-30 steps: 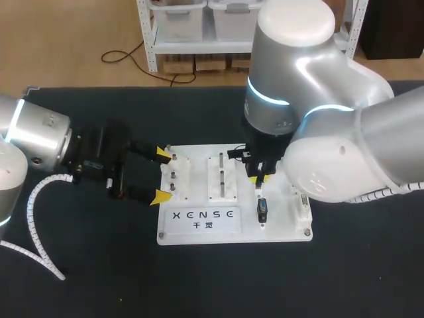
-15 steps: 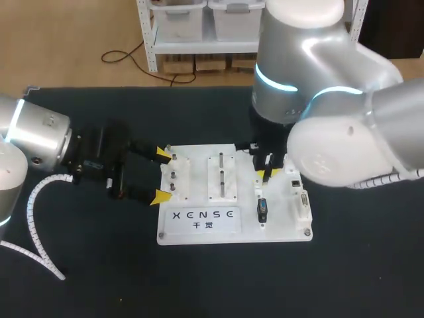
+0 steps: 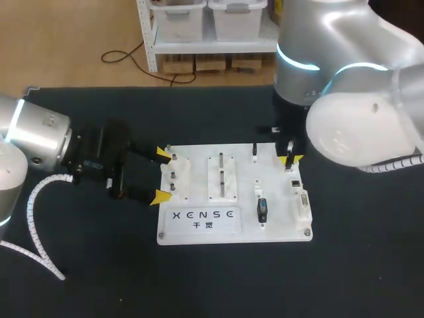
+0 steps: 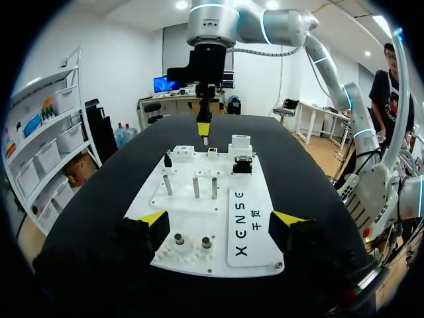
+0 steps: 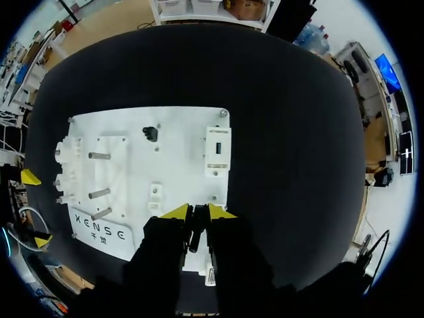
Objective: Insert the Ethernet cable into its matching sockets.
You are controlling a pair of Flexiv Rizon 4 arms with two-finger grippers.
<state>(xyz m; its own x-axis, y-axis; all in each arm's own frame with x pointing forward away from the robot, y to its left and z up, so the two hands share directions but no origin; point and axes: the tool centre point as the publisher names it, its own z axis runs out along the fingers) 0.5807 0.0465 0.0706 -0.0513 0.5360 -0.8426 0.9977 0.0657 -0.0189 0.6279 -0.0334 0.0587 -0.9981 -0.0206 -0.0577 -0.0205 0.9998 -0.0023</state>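
The right gripper's (image 3: 289, 161) fingers are clenched close on a slim dark piece, the Ethernet cable (image 5: 194, 228), which sits pinched between the yellow tips. A second ago this gripper hung over the middle-right of the white board (image 3: 281, 225). It has since swung right and far, and now hangs by the board's far right corner. A small black stub (image 3: 254, 151) that it had covered now shows. The socket block (image 5: 217, 149) lies on the board's right part, and the cable is apart from it. The left gripper (image 3: 161, 175) has not shifted: its fingers are spread wide at the board's left edge, grasping nothing. Counted, there are two grippers, one board, one cable, three metal pegs (image 5: 99, 192) upright in the board's middle, and one black connector (image 3: 262, 210) on its near right.
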